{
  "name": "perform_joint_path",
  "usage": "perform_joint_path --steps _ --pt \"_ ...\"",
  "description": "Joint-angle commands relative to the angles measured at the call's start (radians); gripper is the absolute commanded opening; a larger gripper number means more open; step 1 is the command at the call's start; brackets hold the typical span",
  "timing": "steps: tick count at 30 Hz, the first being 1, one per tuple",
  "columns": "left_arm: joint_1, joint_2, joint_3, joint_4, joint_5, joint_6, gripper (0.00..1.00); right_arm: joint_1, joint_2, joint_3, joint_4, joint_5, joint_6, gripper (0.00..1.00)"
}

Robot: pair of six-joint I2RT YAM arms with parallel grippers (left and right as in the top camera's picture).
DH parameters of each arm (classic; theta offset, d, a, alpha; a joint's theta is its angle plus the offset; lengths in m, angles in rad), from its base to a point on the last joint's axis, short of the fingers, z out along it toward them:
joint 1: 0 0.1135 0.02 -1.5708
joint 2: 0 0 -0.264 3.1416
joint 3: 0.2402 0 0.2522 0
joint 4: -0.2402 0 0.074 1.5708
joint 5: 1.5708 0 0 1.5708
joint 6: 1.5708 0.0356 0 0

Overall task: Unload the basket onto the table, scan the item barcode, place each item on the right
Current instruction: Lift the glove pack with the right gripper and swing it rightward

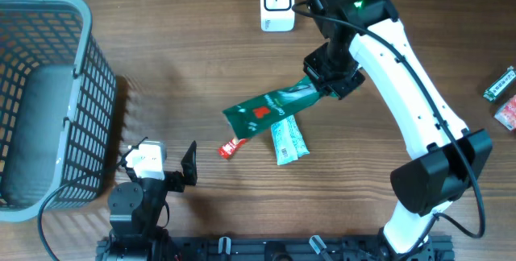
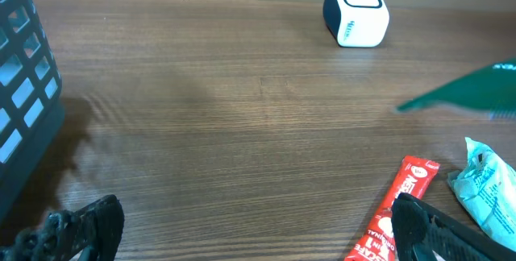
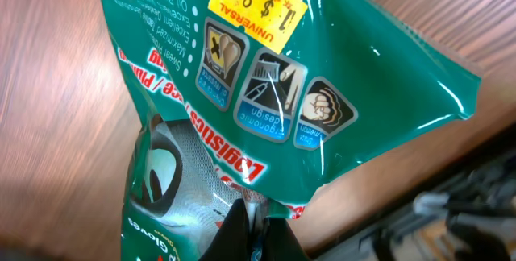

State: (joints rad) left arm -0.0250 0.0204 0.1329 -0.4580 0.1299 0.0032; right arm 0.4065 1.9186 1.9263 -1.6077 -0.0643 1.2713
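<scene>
The right tool (image 1: 324,89) pinches one end of the green packet (image 1: 270,109), which slants out above the desk (image 1: 201,60) near a pale wrapper (image 1: 288,140), well apart from the white scanner (image 1: 276,3). The pick-up looks done, but the barcode has not yet been shown to the scanner. The left tool (image 1: 167,167) sits wide open beside the basket (image 1: 101,92).
</scene>
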Motion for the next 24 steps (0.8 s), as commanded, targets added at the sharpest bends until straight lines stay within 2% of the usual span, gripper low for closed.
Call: perform_joint_path --steps 1,6,8,10,12,16,20,24 --pt "-0.002 -0.006 0.001 -0.004 0.015 0.016 1.0 -0.003 0.021 -0.045 -0.001 0.016 0.031 0.05" --pt "-0.002 -0.006 0.001 -0.004 0.015 0.016 1.0 -0.003 0.021 -0.122 -0.001 -0.24 0.064 0.04" --pt "-0.002 -0.006 0.001 -0.004 0.015 0.016 1.0 -0.003 0.021 -0.137 -0.001 -0.318 -0.002 0.05" --pt "-0.002 -0.006 0.001 -0.004 0.015 0.016 1.0 -0.003 0.021 -0.137 -0.001 -0.402 -0.127 0.05" --pt "-0.002 -0.006 0.001 -0.004 0.015 0.016 1.0 -0.003 0.021 -0.137 -0.001 -0.457 -0.142 0.05" --pt "-0.002 -0.006 0.001 -0.004 0.015 0.016 1.0 -0.007 0.021 -0.137 -0.001 -0.632 -0.002 0.05" --pt "-0.002 -0.006 0.001 -0.004 0.015 0.016 1.0 -0.032 0.021 -0.137 -0.001 -0.684 0.256 0.05" --pt "-0.002 -0.006 0.001 -0.004 0.015 0.016 1.0 -0.058 0.021 -0.137 -0.001 -0.686 0.272 0.05"
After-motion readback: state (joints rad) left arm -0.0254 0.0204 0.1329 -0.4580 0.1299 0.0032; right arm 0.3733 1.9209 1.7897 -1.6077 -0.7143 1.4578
